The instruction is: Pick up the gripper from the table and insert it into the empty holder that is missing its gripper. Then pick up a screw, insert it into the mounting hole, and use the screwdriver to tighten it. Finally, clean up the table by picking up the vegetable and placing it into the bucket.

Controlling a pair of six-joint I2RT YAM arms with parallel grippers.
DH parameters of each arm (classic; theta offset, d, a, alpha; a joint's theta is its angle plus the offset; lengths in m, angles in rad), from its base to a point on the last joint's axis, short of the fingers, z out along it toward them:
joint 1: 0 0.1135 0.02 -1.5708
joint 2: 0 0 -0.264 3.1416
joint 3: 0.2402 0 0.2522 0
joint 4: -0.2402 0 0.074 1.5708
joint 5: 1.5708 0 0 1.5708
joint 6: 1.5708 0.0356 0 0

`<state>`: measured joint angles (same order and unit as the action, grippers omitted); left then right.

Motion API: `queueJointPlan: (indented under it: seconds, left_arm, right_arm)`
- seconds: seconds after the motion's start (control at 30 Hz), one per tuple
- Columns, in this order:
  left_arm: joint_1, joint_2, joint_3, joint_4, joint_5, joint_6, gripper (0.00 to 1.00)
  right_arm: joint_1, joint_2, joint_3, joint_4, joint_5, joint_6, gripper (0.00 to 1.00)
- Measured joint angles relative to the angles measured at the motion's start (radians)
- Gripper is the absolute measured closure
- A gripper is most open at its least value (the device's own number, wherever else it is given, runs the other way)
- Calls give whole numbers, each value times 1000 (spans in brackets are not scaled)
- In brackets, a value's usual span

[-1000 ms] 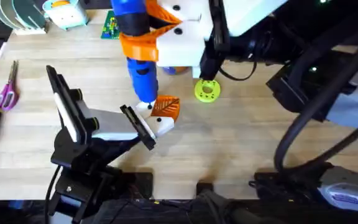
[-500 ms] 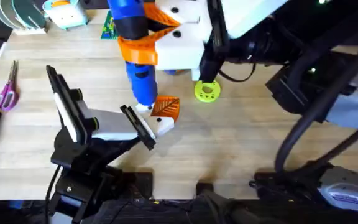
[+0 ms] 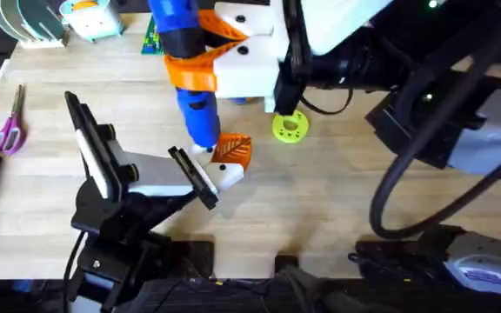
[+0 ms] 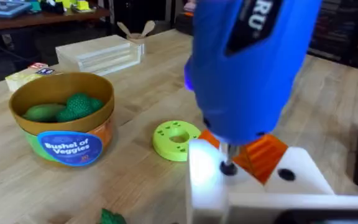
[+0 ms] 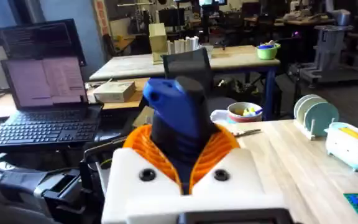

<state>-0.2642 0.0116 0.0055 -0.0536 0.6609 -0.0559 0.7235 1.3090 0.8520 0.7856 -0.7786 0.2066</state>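
My right gripper [image 3: 200,54] reaches across the table and is shut on the blue screwdriver [image 3: 198,109], which stands nearly upright. The screwdriver [image 4: 247,68] has its metal tip in a screw hole of the white holder [image 4: 207,186]. The orange gripper [image 3: 232,151] sits in that holder at the end of my left arm, where the left gripper [image 3: 226,167] is. The tan bucket [image 4: 64,121] holds green toy vegetables. A dark green vegetable [image 4: 110,216] lies on the table in front of it. From the right wrist, orange pads flank the blue handle [image 5: 176,118].
A lime-green disc [image 3: 290,127] lies just right of the screwdriver. Purple scissors [image 3: 9,130] lie at the left edge, and a dish rack [image 3: 24,22] and a light blue box [image 3: 90,17] stand at the back left. A clear box [image 4: 101,55] sits behind the bucket.
My right arm and the screwdriver's handle have drifted slightly left. The tip stays at the holder, and the left arm has not moved.
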Motion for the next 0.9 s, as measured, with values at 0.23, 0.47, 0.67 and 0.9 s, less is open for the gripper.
queueJointPlan:
  seconds: [0.23, 0.47, 0.67, 0.9]
  left_arm:
    - [0, 0, 0, 0, 0, 0, 983]
    - [0, 0, 0, 0, 0, 0, 983]
    - [0, 0, 0, 0, 0, 0, 983]
    - [0, 0, 0, 0, 0, 0, 983]
  right_arm:
    - [0, 0, 4, -17, 1, 2, 977]
    - [-4, 8, 4, 39, -1, 10, 977]
    - [-53, 14, 7, 225, -1, 86, 977]
    - [-132, 14, 17, 153, -5, 52, 977]
